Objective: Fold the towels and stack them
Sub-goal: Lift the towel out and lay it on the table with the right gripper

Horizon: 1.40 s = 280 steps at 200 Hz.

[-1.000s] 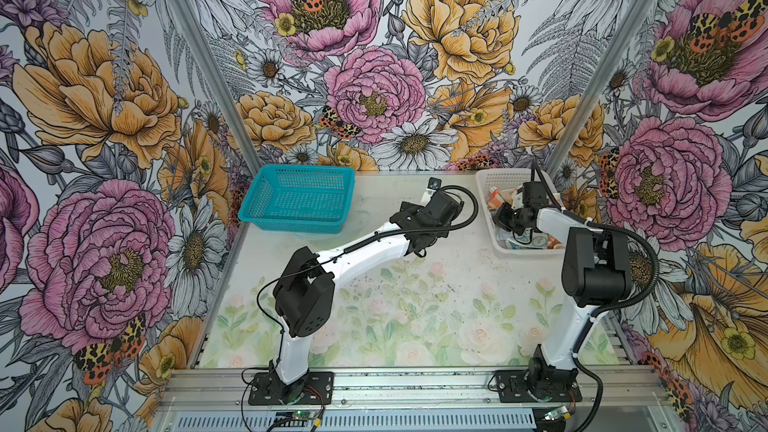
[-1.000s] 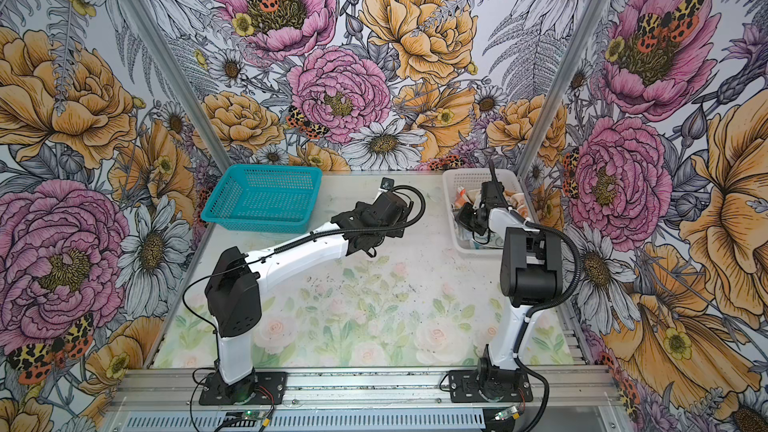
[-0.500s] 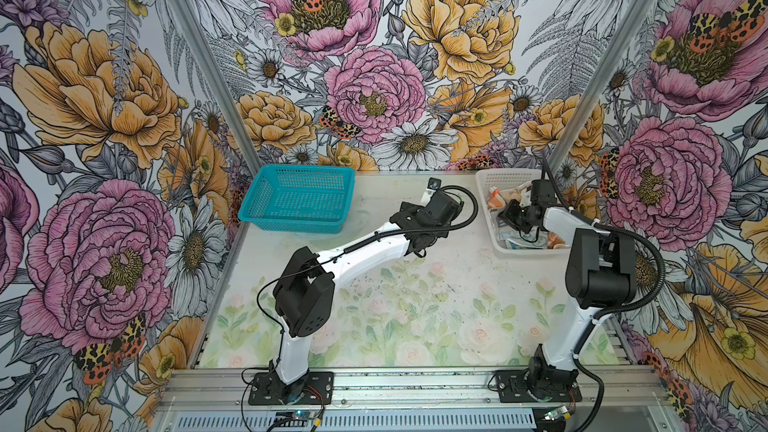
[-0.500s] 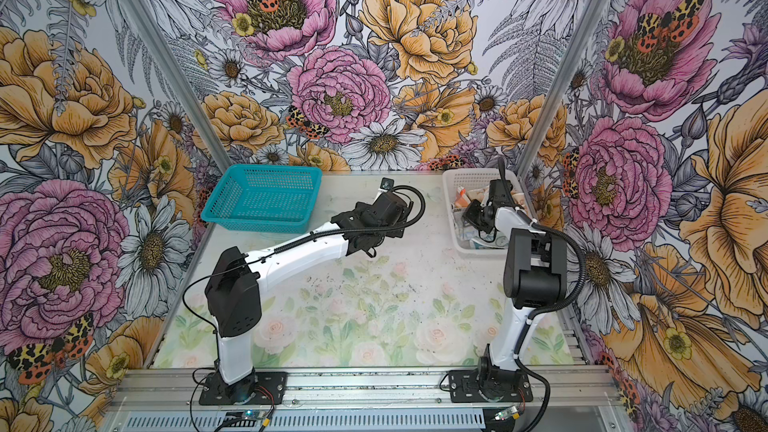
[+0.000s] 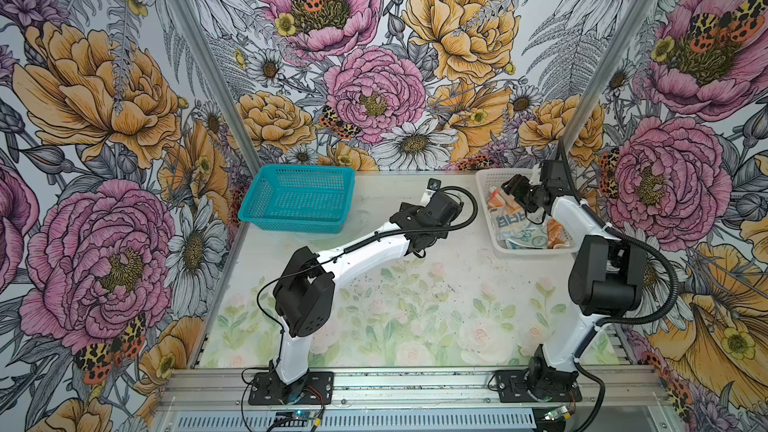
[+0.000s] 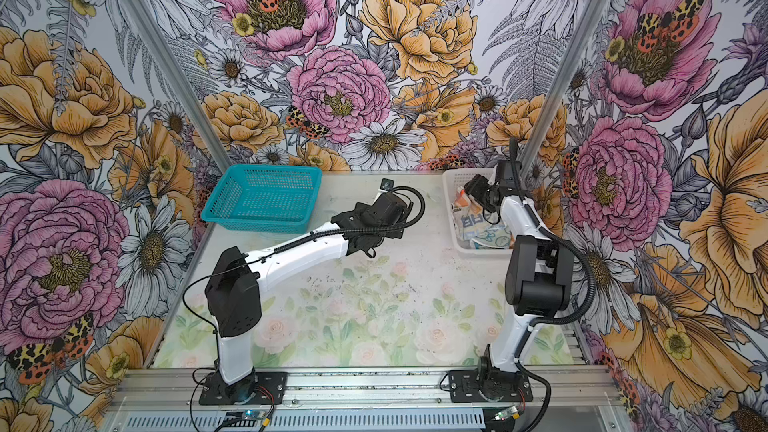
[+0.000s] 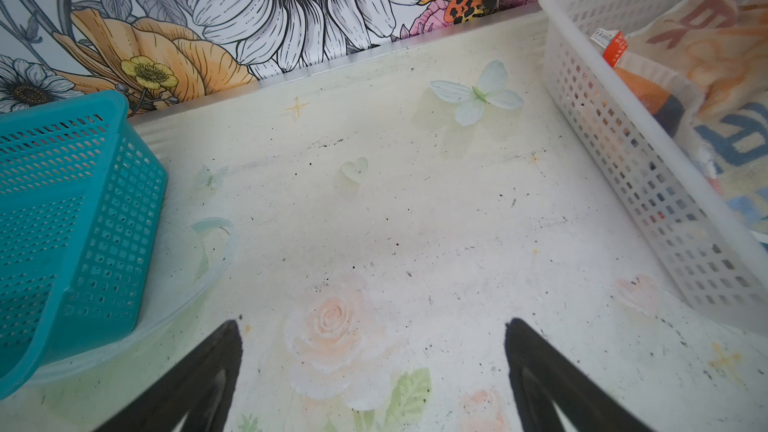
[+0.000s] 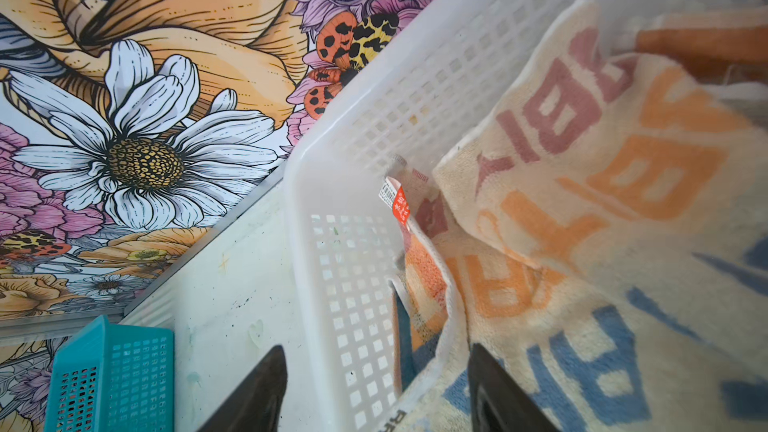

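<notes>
Several towels (image 8: 582,201) beneath right gripper (image 8: 376,367)

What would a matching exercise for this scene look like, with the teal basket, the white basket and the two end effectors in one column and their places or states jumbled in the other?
Column one:
1. teal basket
2. white basket
3. left end effector
4. right end effector

Column two:
A. open, above the towels at a basket wall
B. empty, back left of the table
C. open, over bare table between the baskets
D. holds crumpled towels, back right

Pairs: 1-B, 2-D, 3-C, 4-A.
</notes>
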Each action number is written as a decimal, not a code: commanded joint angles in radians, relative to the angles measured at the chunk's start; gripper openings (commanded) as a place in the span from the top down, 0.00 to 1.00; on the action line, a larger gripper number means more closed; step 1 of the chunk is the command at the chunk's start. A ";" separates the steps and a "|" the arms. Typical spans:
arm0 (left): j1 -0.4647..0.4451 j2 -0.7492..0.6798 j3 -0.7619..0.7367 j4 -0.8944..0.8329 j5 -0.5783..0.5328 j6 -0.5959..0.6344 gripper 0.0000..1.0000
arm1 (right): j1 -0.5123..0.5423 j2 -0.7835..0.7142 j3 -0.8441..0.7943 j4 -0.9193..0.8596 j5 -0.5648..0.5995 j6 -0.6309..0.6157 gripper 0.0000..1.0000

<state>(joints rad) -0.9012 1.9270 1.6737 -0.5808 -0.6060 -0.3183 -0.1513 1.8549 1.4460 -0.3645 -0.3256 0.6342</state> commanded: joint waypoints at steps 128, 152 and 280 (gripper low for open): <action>0.013 -0.061 -0.019 -0.034 0.006 -0.002 0.01 | 0.056 0.032 0.062 -0.139 0.097 -0.089 1.00; 0.052 -0.115 -0.037 -0.033 0.055 -0.036 0.01 | 0.113 -0.073 0.141 -0.226 0.126 -0.129 1.00; 0.414 -0.710 -0.483 0.143 0.364 -0.312 0.01 | 0.647 0.126 1.272 -0.596 0.061 -0.079 1.00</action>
<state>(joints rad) -0.5167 1.3037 1.2503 -0.5133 -0.2630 -0.5903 0.5175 1.9553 2.6289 -0.8940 -0.2153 0.5076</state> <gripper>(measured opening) 0.987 0.053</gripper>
